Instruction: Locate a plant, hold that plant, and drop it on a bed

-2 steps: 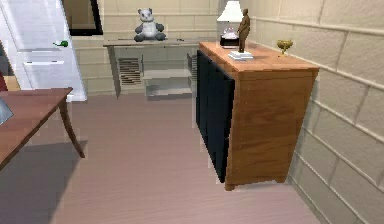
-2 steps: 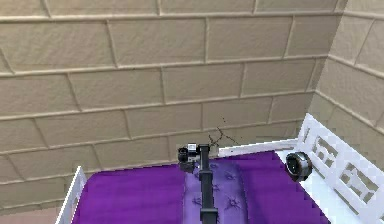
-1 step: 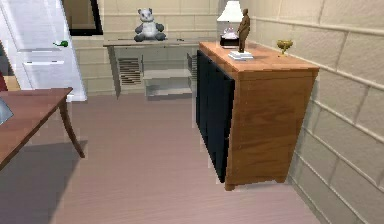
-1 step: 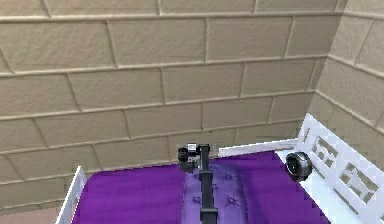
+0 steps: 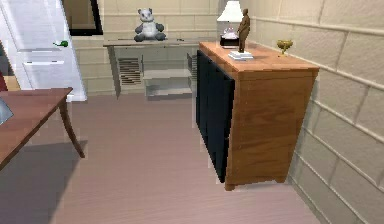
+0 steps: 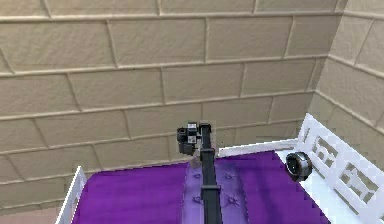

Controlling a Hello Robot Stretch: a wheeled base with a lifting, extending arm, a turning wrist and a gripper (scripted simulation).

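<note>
Arm out over the purple bed, tan block wall behind

Arm side view: a purple bed (image 6: pixel 130 195) in a white slatted frame, with the dark square arm (image 6: pixel 207 190) across it. The gripper (image 6: pixel 188 135) is at the bed's wall side, and I can't tell how its fingers are set. A dark round thing (image 6: pixel 297 163) lies by the bed's end board. Forward view: a boxy wood-grain cabinet (image 5: pixel 270 110) with a black front.

Tan block wall (image 6: pixel 150 60), pinkish floor (image 5: pixel 140 150), wooden cabinet (image 5: pixel 265 120), dark table (image 5: pixel 40 100), white door (image 5: pixel 40 40)
</note>
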